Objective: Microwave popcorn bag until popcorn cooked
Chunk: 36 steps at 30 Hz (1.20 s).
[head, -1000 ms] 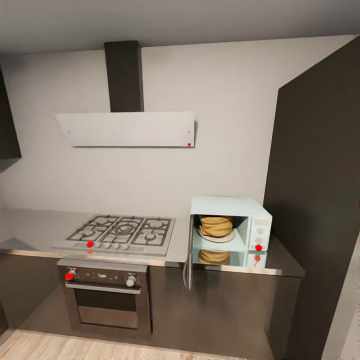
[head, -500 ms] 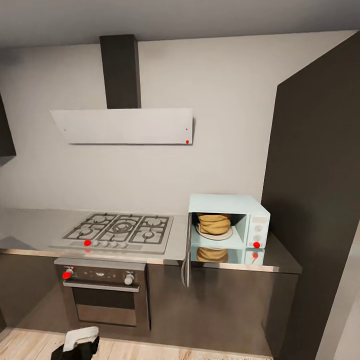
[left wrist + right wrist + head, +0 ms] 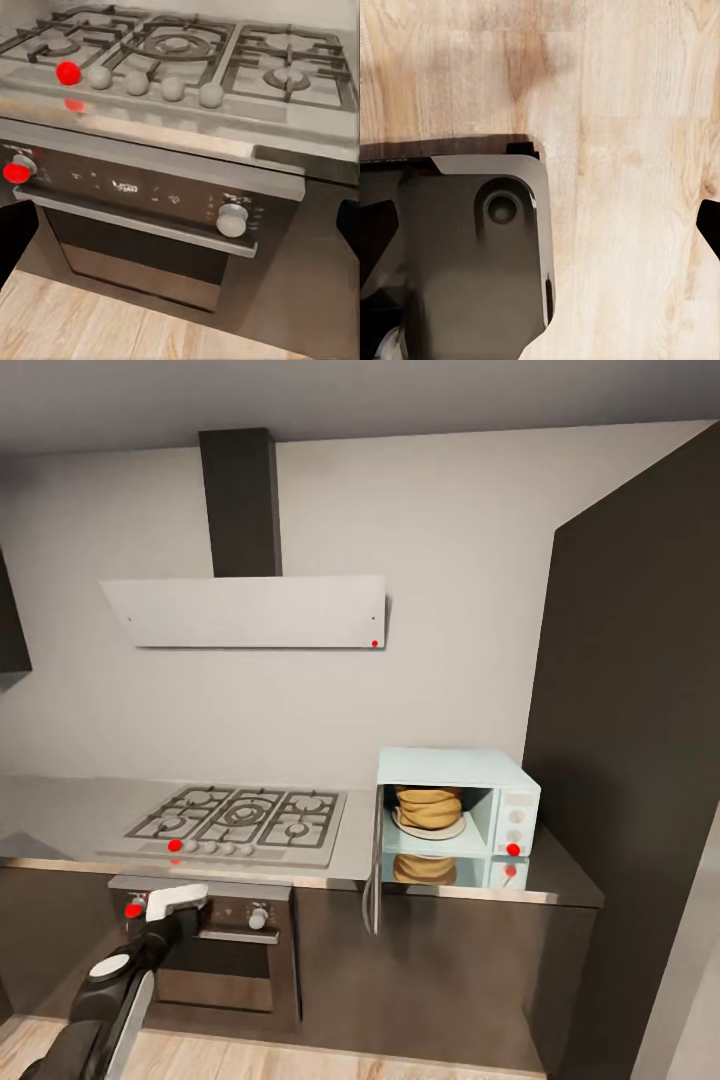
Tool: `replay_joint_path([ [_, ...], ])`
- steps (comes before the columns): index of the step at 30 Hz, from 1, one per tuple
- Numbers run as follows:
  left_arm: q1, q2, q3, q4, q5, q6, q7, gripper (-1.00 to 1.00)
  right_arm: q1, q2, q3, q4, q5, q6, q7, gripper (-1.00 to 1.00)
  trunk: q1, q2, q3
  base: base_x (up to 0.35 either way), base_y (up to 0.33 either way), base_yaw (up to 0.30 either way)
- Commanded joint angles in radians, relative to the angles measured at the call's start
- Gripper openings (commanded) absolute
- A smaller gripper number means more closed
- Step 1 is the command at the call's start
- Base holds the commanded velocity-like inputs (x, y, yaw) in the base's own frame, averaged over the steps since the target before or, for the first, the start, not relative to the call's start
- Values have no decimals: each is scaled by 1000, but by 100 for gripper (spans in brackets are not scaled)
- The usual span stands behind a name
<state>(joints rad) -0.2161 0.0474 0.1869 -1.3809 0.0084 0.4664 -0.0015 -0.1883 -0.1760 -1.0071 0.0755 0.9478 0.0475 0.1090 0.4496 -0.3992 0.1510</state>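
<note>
- The popcorn bag (image 3: 429, 807) already sits inside the microwave (image 3: 458, 803), on a pale round plate in the cavity, so by my reading the fetching and placing steps are done
- The microwave door (image 3: 378, 870) hangs open, swung toward the hob side and seen edge-on; closing it and starting the heat look to be what is left
- Whether the popcorn in the bag is cooked cannot be told at this range
- The microwave stands at the right end of the surface (image 3: 70, 810), near the dark tall cabinet (image 3: 630, 760)
- The bag is a squat mustard-tan sack with thick rolled folds, soft and cloth-like; the microwave is a boxy pale mint shell with a white knob panel
- The surface is glossy grey steel and mirrors bag and microwave; the gas hob (image 3: 238, 822) carries dark cast grates and round knobs
- The built-in oven (image 3: 150, 225) has a steel front, bar handle and dark glass
- The left gripper (image 3: 178, 900) is raised before the oven, its fingers spread and empty
- The right fingers also stand wide apart over the pale wood floor (image 3: 637, 150)
</note>
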Motion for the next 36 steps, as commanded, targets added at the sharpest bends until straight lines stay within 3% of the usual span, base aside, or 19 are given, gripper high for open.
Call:
replay_joint_path([
  [1, -17, -5, -2, -2, 1, 3, 0, 100, 0, -1, -8, 1, 8, 3, 1, 100, 0, -1, -1, 0, 0, 0],
  [8, -42, -84, -16, -3, 1, -1, -4, 100, 0, -1, -8, 1, 8, 3, 1, 100, 0, -1, -1, 35, -10, 0],
  [11, -43, -91, -19, -2, 1, -2, -4, 100, 0, -1, -8, 1, 8, 3, 1, 100, 0, -1, -1, 250, -83, 0],
  [25, -44, -85, -43, 38, -1, 1, -14, 100, 0, -2, -8, 1, 8, 6, 0, 100, 0, -1, -1, 105, -55, -56],
  [28, -47, -64, -43, 3, 0, 7, -69, 100, 0, -2, -7, 1, 8, 6, 0, 100, 0, -1, -1, 1, 0, -264],
  [29, -54, -59, -43, -17, 0, 8, -121, 100, 0, -2, -7, 1, 8, 8, 0, 100, 0, -1, -1, 0, 0, -275],
  [31, -92, -56, -43, -22, 1, 10, -168, 100, 0, -2, -7, 1, 8, 9, 0, 100, 0, -1, -1, 0, 0, -270],
  [33, -185, -53, -43, 21, 1, 33, -198, 100, 0, -2, -7, 1, 8, 9, 0, 100, 0, -1, -1, 0, 0, -249],
  [36, -227, -52, -43, 77, 1, 53, -220, 100, 3, -2, -7, 1, 8, 9, 0, 100, 0, -1, -1, 0, 0, -213],
])
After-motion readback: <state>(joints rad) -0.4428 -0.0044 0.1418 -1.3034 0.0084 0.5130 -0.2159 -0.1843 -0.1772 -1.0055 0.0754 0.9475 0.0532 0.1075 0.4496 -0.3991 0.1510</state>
